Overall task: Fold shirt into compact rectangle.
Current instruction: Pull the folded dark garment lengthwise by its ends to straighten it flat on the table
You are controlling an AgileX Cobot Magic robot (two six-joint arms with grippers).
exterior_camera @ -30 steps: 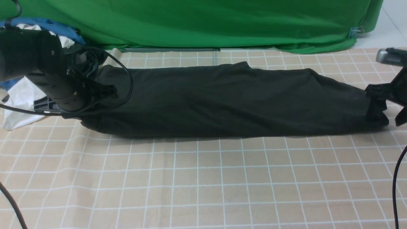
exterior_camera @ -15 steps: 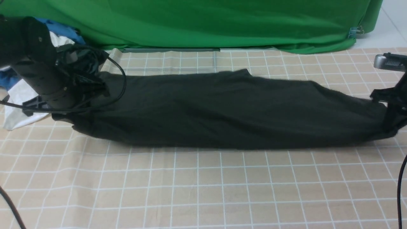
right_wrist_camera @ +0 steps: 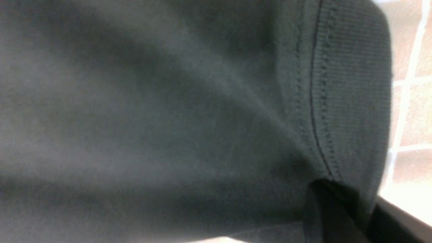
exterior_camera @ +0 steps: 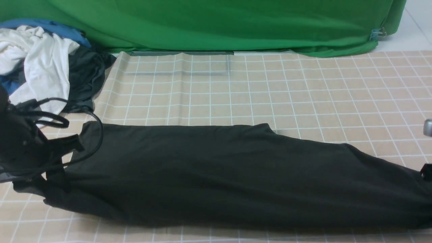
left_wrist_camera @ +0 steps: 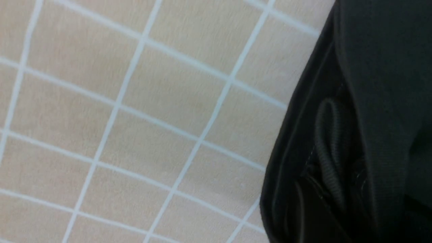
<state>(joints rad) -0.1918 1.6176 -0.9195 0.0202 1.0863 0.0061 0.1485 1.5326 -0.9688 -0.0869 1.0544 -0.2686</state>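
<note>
The black shirt [exterior_camera: 236,175] lies stretched in a long, narrow band across the near part of the checked table cloth [exterior_camera: 270,87]. My left gripper [exterior_camera: 54,168] is at the band's left end, shut on the shirt. In the left wrist view, dark cloth [left_wrist_camera: 381,84] bunches round the left gripper [left_wrist_camera: 324,189] and hides its fingers. Only a sliver of my right gripper [exterior_camera: 428,172] shows at the right edge, at the band's other end. In the right wrist view the shirt [right_wrist_camera: 168,118] fills the picture, and its stitched hem drapes over the right gripper [right_wrist_camera: 341,209], which is shut on it.
A heap of white, blue and charcoal clothes [exterior_camera: 40,64] sits at the back left, beside the cloth. A green backdrop [exterior_camera: 219,23] closes off the far side. A black cable [exterior_camera: 96,125] loops from my left arm over the shirt's left end.
Both grippers have drawn the shirt from the far part of the table toward the near edge, still stretched out. My left arm has come off the clothes heap, which now shows in full.
</note>
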